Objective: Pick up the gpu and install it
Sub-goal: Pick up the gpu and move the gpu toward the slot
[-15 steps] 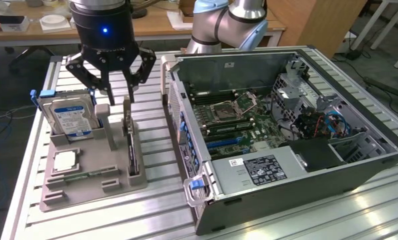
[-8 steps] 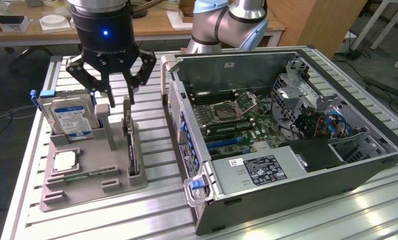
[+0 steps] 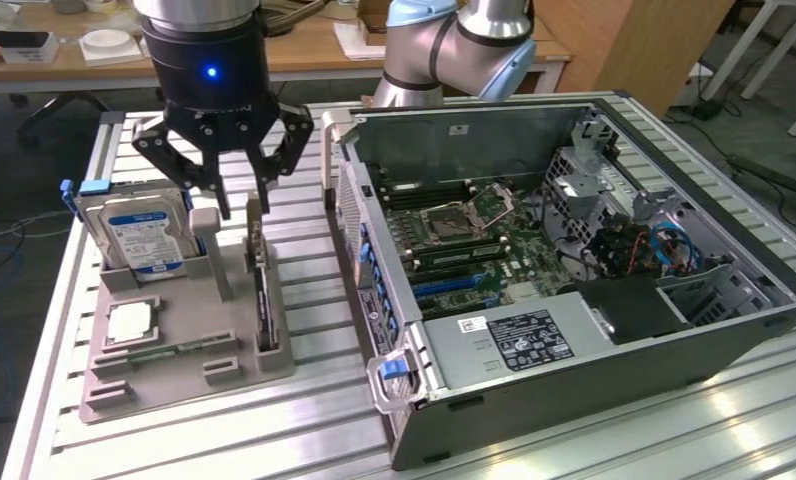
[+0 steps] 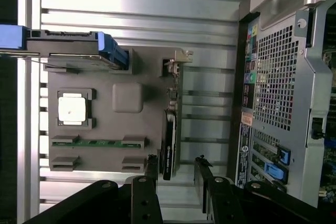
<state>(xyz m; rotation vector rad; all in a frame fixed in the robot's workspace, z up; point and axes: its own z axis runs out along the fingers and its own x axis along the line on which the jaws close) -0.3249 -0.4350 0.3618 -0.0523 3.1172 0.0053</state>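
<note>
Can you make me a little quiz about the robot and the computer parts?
1. True or false: the graphics card is already lifted out of the grey tray.
2. Where does the hard drive stand? A) in the grey tray B) on the floor C) in the gripper
3. Fill in: the computer case has its side ___, so you can see the green board inside.

Key:
1. False. It stands on its edge in the tray, with the open gripper above it.
2. A
3. open
</note>
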